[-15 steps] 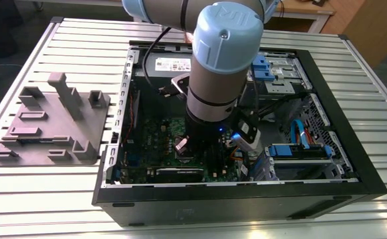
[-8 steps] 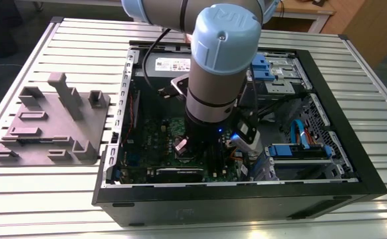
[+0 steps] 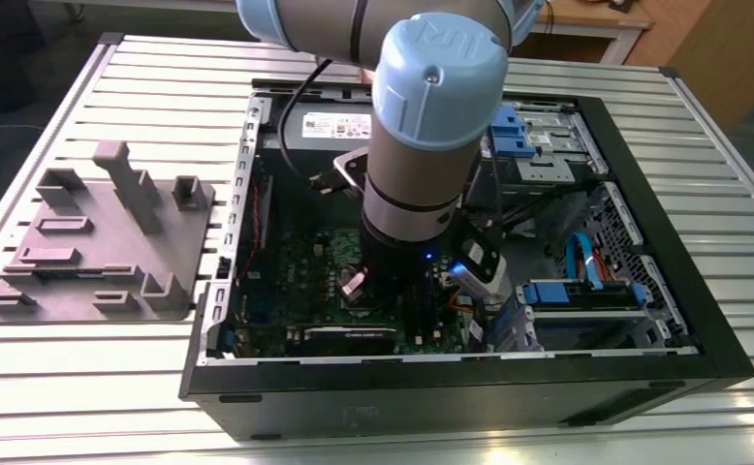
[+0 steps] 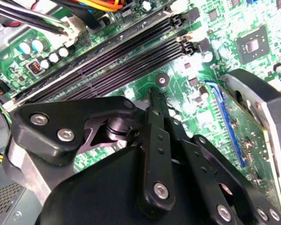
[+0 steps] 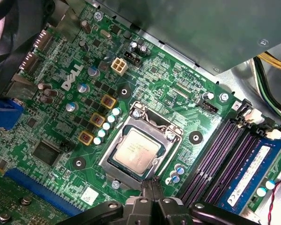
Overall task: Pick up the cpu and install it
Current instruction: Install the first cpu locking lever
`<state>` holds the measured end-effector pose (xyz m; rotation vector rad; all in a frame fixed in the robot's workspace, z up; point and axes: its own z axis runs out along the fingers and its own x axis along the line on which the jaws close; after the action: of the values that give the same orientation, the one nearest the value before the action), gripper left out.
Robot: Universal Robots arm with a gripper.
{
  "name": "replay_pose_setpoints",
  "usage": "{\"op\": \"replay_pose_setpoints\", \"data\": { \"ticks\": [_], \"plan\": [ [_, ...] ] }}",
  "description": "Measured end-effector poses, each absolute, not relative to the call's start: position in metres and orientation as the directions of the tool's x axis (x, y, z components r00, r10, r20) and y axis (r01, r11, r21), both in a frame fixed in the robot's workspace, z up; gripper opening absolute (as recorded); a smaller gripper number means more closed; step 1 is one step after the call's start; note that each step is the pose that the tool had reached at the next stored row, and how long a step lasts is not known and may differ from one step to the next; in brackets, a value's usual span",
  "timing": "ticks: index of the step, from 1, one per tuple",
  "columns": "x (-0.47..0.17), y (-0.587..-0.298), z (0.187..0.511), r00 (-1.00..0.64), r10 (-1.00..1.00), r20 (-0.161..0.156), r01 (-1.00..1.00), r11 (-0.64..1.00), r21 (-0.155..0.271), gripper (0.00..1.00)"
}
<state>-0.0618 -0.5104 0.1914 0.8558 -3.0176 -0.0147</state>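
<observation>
The arm (image 3: 416,165) reaches vertically down into the open computer case (image 3: 481,397). Its gripper (image 5: 152,186), fingers pressed together and empty, hovers just beside the cpu (image 5: 138,148) seated in its socket (image 5: 175,136).

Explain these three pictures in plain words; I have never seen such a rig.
The machine is a robot arm with a gripper at its end, reaching down into an open computer case on a slatted metal table. The exterior view comes from a camera off the arm. Both wrist views come from cameras riding on it, looking at the green circuit board. A grey tray with raised blocks lies beside the case, on the exterior view's left. The cpu sits in its socket on the board, close to the gripper but not held.
</observation>
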Motion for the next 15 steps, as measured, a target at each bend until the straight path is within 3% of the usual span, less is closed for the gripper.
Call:
{"op": "replay_pose_setpoints", "data": {
  "ticks": [15],
  "plan": [
    [-0.053, -0.5134, 0.1906, -0.851, -0.525, 0.002, -0.525, 0.851, 0.01, 0.1]
  ]
}}
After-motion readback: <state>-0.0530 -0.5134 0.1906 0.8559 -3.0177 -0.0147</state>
